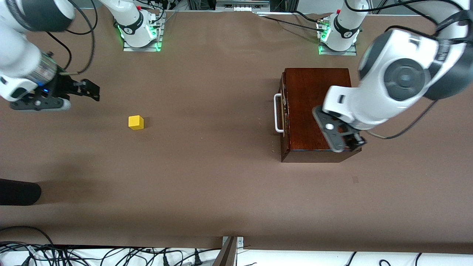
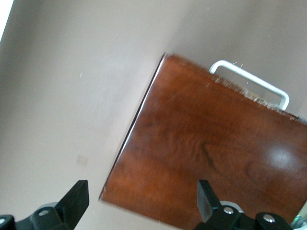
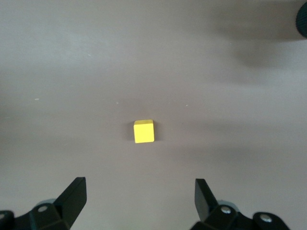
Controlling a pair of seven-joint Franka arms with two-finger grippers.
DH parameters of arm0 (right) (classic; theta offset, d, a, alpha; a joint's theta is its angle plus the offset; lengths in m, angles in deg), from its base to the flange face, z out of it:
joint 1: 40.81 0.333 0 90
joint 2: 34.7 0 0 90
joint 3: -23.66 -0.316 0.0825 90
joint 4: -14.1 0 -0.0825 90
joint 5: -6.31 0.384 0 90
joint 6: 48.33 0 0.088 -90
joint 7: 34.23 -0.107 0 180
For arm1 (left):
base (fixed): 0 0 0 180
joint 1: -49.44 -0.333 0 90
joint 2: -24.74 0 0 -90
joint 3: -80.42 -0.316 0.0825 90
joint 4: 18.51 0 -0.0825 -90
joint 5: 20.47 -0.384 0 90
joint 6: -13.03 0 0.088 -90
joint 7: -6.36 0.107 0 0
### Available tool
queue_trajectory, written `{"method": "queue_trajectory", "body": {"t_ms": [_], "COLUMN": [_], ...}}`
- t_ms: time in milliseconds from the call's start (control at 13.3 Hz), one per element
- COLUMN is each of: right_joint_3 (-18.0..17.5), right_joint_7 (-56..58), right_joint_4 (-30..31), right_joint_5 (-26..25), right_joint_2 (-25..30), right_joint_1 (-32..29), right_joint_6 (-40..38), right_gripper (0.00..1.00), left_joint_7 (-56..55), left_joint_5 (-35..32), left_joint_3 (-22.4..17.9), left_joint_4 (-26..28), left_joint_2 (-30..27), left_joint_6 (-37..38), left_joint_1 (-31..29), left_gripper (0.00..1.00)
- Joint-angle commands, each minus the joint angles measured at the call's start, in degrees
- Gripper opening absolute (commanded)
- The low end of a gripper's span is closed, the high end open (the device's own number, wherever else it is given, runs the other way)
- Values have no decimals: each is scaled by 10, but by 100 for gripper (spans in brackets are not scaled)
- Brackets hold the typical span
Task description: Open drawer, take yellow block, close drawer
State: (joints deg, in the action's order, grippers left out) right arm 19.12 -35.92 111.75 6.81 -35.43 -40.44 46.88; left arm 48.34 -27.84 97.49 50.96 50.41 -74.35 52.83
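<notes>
The brown bench [image 1: 221, 184] held the yellow block [image 1: 136, 122], alone toward the right arm's end. The drawer [image 1: 283, 112] was shut. The right claw [image 3: 139, 201] hung open above the block; the left claw [image 2: 144, 203] hung open over the wooden box [image 1: 314, 111].

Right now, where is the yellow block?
The yellow block sits on the bare table toward the right arm's end, apart from the wooden box, with the open right gripper nearby.
</notes>
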Motion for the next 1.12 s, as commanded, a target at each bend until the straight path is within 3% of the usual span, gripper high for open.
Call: {"method": "queue_trajectory", "body": {"t_ms": [0,150,300,375,525,750,975,1050], "right_joint_3": [57,58,52,50,35,36,38,38], "right_joint_7": [38,40,40,40,35,35,36,35], "right_joint_4": [-26,-29,-24,-25,-26,-29,-33,-34], "right_joint_5": [35,29,24,19,-3,-1,-3,-4], "right_joint_2": [-10,-1,13,12,12,9,6,6], "right_joint_1": [27,30,35,35,36,36,35,35], "right_joint_6": [-37,-56,-56,-56,-56,-56,-55,-55], "right_gripper": [100,100,100,100,100,100,100,100], "left_joint_7": [-6,-13,-146,-196,-266,-327,-351,-372], "left_joint_5": [107,110,110,101,25,25,36,67], "left_joint_3": [-119,-159,-188,-194,-193,-193,-192,-192], "left_joint_4": [144,230,321,340,336,283,261,261], "left_joint_2": [-113,-174,-232,-262,-281,-281,-279,-279], "left_joint_6": [-19,-56,-112,-117,-106,-23,-7,-7], "left_joint_1": [0,-1,-2,-7,-8,-17,-16,-17], "left_gripper": [100,100,100,100,100,100,100,100]}}
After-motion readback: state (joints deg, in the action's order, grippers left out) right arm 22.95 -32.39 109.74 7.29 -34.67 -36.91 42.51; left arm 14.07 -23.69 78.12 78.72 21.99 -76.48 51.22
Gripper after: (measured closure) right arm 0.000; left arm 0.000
